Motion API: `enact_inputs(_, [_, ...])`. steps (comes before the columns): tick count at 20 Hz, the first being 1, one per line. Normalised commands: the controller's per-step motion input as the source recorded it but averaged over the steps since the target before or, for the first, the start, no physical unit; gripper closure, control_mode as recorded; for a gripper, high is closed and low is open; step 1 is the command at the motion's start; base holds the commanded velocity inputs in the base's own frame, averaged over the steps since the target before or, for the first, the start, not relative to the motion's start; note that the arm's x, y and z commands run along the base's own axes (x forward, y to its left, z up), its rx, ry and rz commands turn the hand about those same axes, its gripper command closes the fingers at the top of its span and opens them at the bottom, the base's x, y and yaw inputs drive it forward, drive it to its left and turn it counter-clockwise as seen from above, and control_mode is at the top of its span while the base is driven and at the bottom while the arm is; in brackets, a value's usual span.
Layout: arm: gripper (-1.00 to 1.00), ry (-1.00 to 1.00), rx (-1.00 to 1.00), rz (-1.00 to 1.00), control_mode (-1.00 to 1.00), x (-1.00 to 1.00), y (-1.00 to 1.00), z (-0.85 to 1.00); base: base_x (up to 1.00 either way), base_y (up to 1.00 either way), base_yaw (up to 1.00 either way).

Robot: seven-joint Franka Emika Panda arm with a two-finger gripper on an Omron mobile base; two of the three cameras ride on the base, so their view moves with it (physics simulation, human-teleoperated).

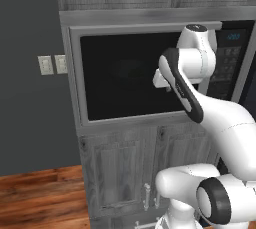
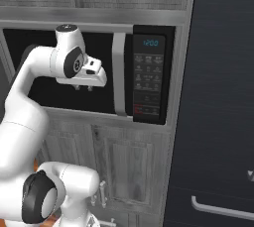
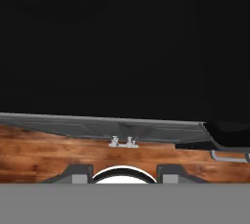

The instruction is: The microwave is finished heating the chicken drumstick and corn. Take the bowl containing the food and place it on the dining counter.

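Observation:
The microwave (image 1: 125,73) is closed, its black glass door (image 2: 101,47) hiding whatever is inside. The grey handle (image 2: 118,72) runs down the door's right edge beside the keypad panel (image 2: 149,80) with its blue display (image 2: 153,42). My gripper (image 2: 83,88) hangs just in front of the door glass, left of the handle, pointing downward. It also shows in the left base view (image 1: 162,84). In the hand view the fingertips (image 3: 78,173) stand wide apart, open, with nothing between them. The bowl, corn and drumstick are hidden. The dining counter is out of view.
Grey wood cabinet doors with silver handles (image 1: 146,195) sit under the microwave, and more cabinets are above. A tall dark panel (image 2: 218,97) with a bar handle (image 2: 223,208) stands to the right. Wall switches (image 1: 52,64) and wood floor (image 1: 40,193) lie left.

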Motion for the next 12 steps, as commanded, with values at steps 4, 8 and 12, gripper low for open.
enact_inputs(4, [-1.0, -0.02, 0.0, 0.0, -1.0, -0.13, 0.0, 0.0, 0.0, 0.0, 0.0])
enact_inputs(8, [-1.0, -0.07, 0.0, 0.0, -1.0, -0.25, 0.0, 0.0, 0.0, 0.0, 0.0])
enact_inputs(12, [-1.0, -0.09, 0.0, 0.0, -1.0, -0.11, 0.0, -0.05, 0.0, 0.0, 0.0])
